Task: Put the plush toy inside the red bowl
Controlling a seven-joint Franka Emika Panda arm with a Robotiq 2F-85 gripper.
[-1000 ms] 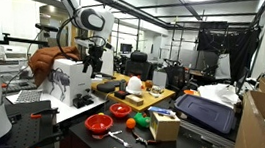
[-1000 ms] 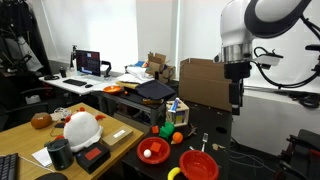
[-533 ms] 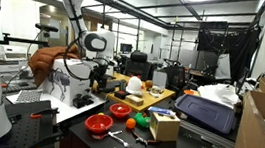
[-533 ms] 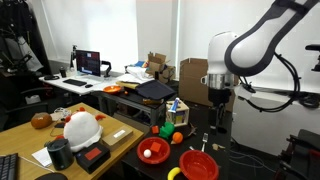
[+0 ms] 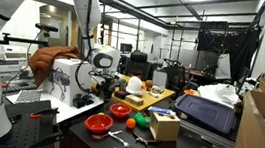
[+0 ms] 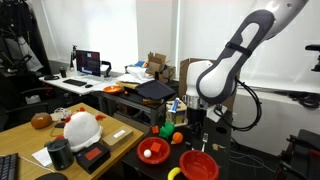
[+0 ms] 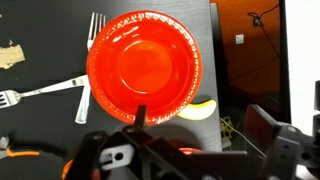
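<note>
Two red bowls sit on the dark surface [image 6: 225,150]. In an exterior view the small, shallow red bowl [image 6: 160,157] lies left of the wider red bowl [image 6: 199,165] and holds something pale. The pincer [image 6: 196,122] hangs pointing down above the wider bowl, which fills only part of the wrist view [image 7: 145,65]. Its fingers stand wide apart with nothing between them. Two forks [image 7: 40,92] lie on the surface beside that bowl. Small green and orange objects [image 6: 170,133] rest just beyond the small bowl. Whether either is the plush toy cannot be told.
</note>
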